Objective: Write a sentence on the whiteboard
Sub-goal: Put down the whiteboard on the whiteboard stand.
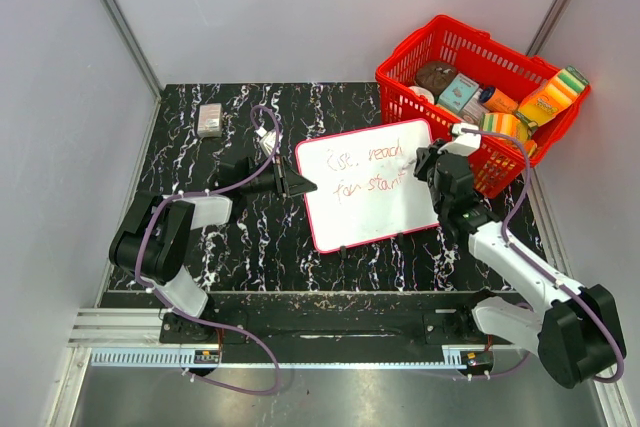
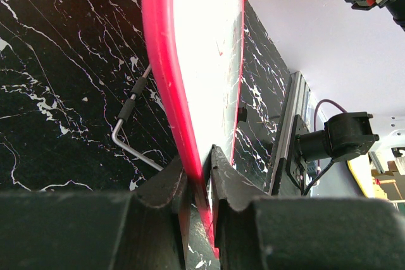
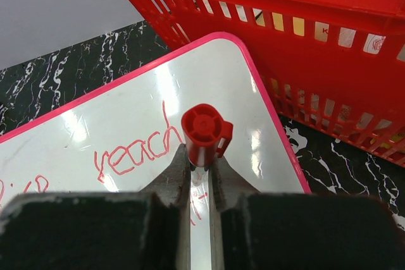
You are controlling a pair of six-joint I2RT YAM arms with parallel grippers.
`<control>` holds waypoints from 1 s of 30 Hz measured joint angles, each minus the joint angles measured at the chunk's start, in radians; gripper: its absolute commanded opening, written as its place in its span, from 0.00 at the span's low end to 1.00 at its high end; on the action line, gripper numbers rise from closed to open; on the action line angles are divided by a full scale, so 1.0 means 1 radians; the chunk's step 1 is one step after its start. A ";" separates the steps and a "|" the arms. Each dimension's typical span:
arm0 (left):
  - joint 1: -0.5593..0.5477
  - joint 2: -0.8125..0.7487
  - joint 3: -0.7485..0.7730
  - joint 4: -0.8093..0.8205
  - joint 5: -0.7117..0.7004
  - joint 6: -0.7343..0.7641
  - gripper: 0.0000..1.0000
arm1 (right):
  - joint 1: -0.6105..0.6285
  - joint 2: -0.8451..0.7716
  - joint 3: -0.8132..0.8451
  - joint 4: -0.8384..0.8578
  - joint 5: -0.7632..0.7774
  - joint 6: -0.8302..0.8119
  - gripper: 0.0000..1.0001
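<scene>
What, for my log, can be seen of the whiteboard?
The whiteboard is flat, nearly square, glossy white, with rounded corners and a thin red rim. It lies over the table beside the red basket, two rows of red cursive on it. The left hand clamps its left edge; the right hand holds a red marker over it.

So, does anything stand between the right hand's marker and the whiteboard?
Nothing visible does. The right hand holds the red marker over the whiteboard, beside the sentence; the red basket lies beyond the board's right edge, off the writing area.
</scene>
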 measured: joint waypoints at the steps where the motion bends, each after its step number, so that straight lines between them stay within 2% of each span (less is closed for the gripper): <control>1: 0.000 0.000 0.000 0.000 0.000 0.000 0.00 | 0.000 0.000 -0.003 0.000 0.000 0.001 0.00; 30: 0.000 0.000 0.000 -0.002 0.000 0.000 0.00 | -0.001 -0.077 -0.096 -0.019 -0.029 0.055 0.00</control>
